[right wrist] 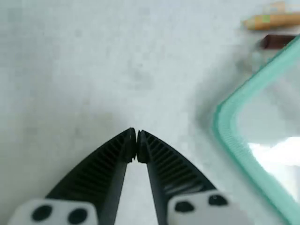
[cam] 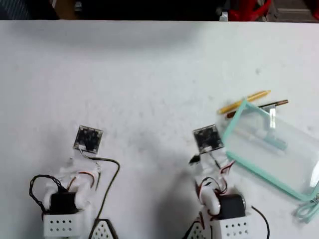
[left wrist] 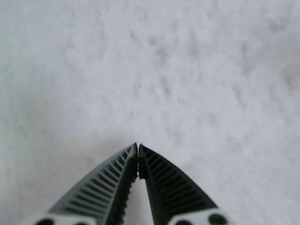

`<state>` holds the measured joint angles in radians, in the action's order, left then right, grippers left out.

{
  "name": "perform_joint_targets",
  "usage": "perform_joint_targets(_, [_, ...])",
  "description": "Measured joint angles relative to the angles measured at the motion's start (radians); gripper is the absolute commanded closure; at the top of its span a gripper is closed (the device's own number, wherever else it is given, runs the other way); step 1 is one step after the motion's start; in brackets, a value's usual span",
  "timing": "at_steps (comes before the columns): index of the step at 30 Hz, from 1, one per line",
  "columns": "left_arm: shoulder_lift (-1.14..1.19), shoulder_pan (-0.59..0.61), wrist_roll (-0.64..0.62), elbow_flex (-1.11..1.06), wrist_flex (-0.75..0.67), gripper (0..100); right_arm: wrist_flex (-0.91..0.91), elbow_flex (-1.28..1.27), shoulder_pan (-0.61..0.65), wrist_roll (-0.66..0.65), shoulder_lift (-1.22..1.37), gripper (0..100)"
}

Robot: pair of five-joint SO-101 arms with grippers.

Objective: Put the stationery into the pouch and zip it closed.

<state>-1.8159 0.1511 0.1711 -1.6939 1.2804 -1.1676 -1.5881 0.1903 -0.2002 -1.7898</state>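
- Pouch (cam: 259,172), clear with a teal rim, lies flat on the table (cam: 149,74) just beside my right gripper (right wrist: 136,140), whose jaws are closed on nothing.
- The yellow pen (cam: 244,102) and brown pen (cam: 276,104) lie outside the pouch, against its far corner.
- My left gripper (left wrist: 138,154), well apart from the pouch, is likewise closed and empty.
- My worry: the thin pens could roll or slip from a pinch. A nudge could also slide the pouch, since nothing pins it.
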Motion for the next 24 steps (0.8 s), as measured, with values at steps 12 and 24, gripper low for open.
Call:
perform_joint_targets(12, [0.0,0.0,0.0,0.0,0.0,97,0.25,0.153,-0.206,-0.302,0.0,98.1])
perform_joint_targets(24, [0.0,0.0,0.0,0.0,0.0,97,0.281,0.129,-0.344,0.003,0.0,98.1])
